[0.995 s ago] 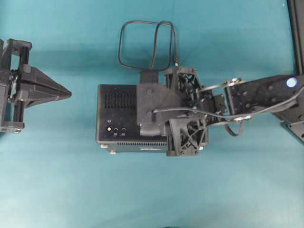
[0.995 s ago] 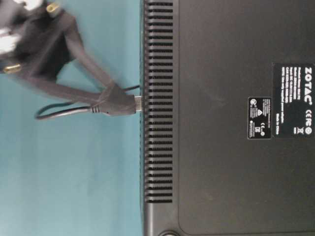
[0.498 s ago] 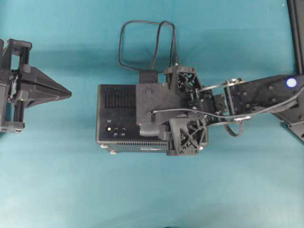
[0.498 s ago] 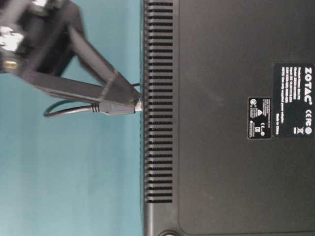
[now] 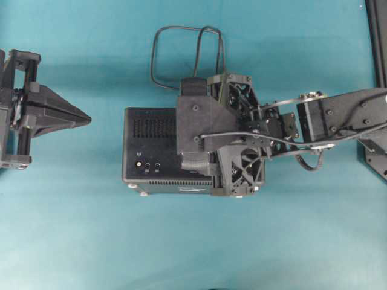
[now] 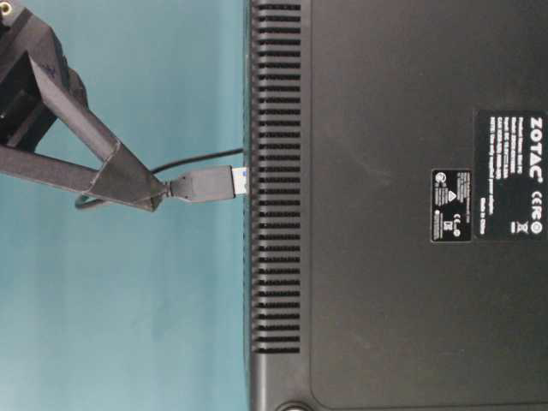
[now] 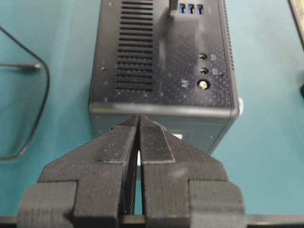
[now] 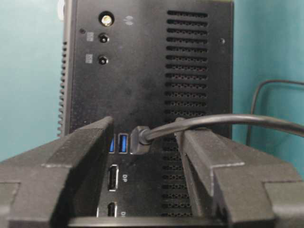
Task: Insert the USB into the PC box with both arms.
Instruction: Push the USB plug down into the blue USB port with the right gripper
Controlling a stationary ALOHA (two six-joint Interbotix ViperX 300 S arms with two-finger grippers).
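Two pincers were in the scene, one at each end of the PC box (image 5: 154, 151). Nearest in the right wrist view, the right pincer (image 8: 145, 156) stood with its two wedge fingers parted, a clear gap between them, and neither finger pressed on anything. In that gap the USB (image 8: 140, 140) sat with its dark plug in a port of the box, just beside two blue ports (image 8: 118, 143), and its cable ran off to the right over one finger. In the table-level view the plug (image 6: 205, 183) met the vented edge of the box, a finger's tip just behind it, at the cable end.

From overhead, the right pincer (image 5: 202, 142) hung over the right half of the box, hiding the ports. The box stood on edge on the teal counter (image 5: 193, 241), near its middle. Beyond it the rest of the cable lay in a rounded-square loop (image 5: 184, 57) on the counter, close against the box's far side.

Farther off, at the left edge, the left pincer (image 5: 84, 119) pointed at the box, apart from it. In its own wrist view its fingers (image 7: 116, 147) lay pressed together, holding nothing.
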